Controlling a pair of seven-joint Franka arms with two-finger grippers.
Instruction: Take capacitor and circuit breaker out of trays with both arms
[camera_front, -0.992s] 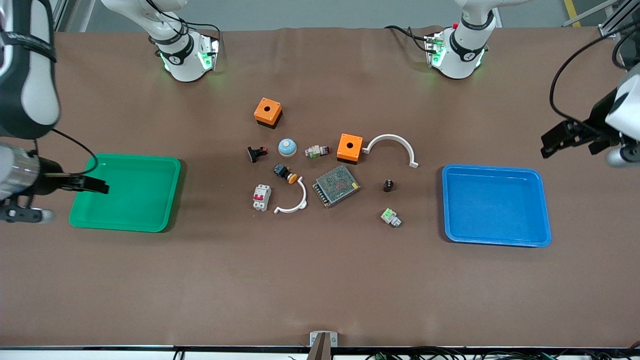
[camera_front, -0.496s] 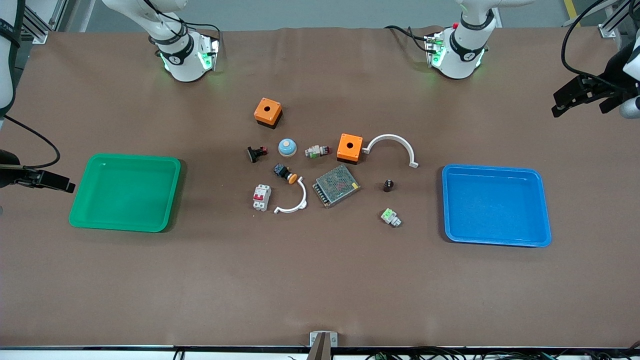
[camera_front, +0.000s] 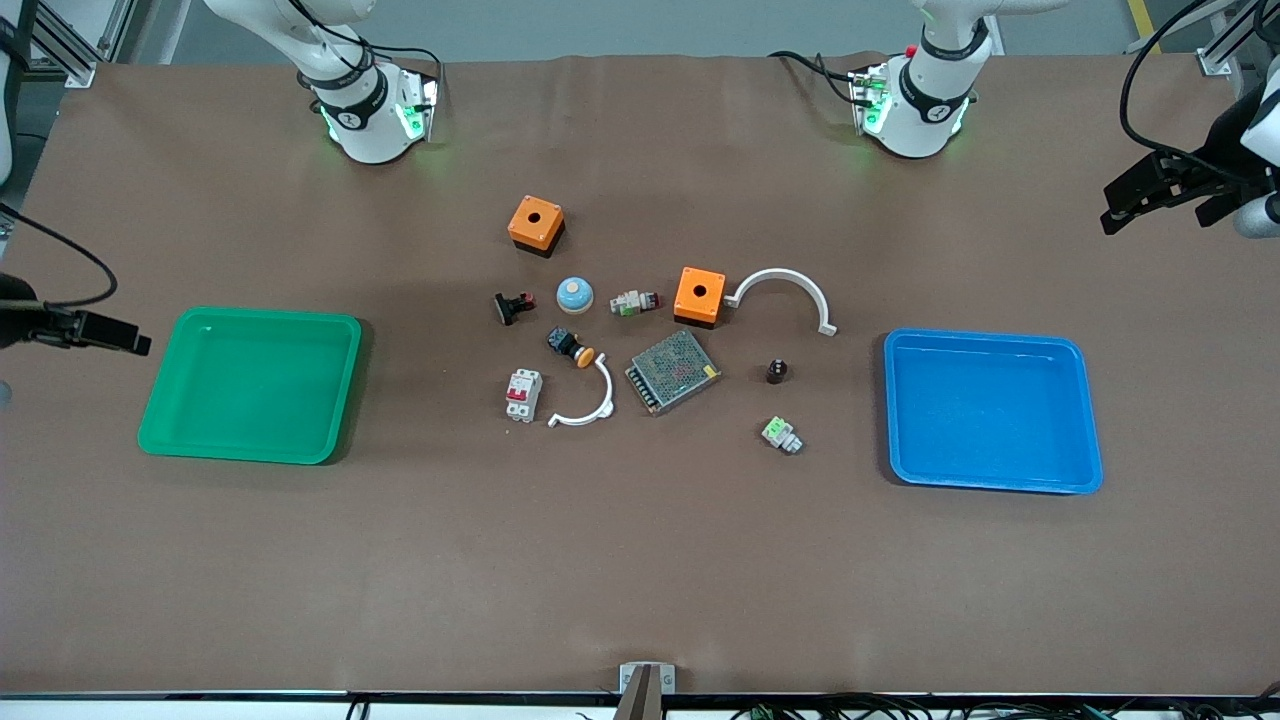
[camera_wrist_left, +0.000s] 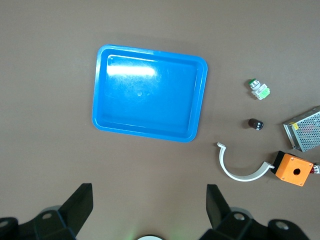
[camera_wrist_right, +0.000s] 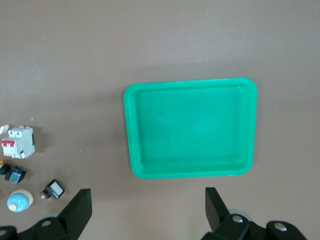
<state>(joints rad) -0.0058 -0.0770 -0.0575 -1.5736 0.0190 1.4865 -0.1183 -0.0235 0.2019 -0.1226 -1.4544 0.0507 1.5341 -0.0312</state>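
The capacitor (camera_front: 776, 371), a tiny black cylinder, lies on the table between the mesh-covered metal box and the blue tray; it also shows in the left wrist view (camera_wrist_left: 255, 123). The breaker (camera_front: 523, 394), a white block with red levers, lies at the cluster's edge toward the green tray; it also shows in the right wrist view (camera_wrist_right: 18, 142). My left gripper (camera_front: 1122, 201) is open and empty, high over bare table at the left arm's end (camera_wrist_left: 149, 210). My right gripper (camera_front: 128, 342) is open and empty, high beside the green tray at the right arm's end (camera_wrist_right: 148, 212).
A green tray (camera_front: 240, 457) and a blue tray (camera_front: 990, 485) lie empty at the two ends. Between them lie two orange boxes (camera_front: 536, 224), two white arcs (camera_front: 785, 280), a metal box (camera_front: 673, 371), a blue dome button (camera_front: 575, 294) and small switches.
Both grippers have drawn outward toward the table's ends: the right one off the green tray's edge, the left one away from the blue tray. Over the last half second the left one barely moves, while the right one is still moving.
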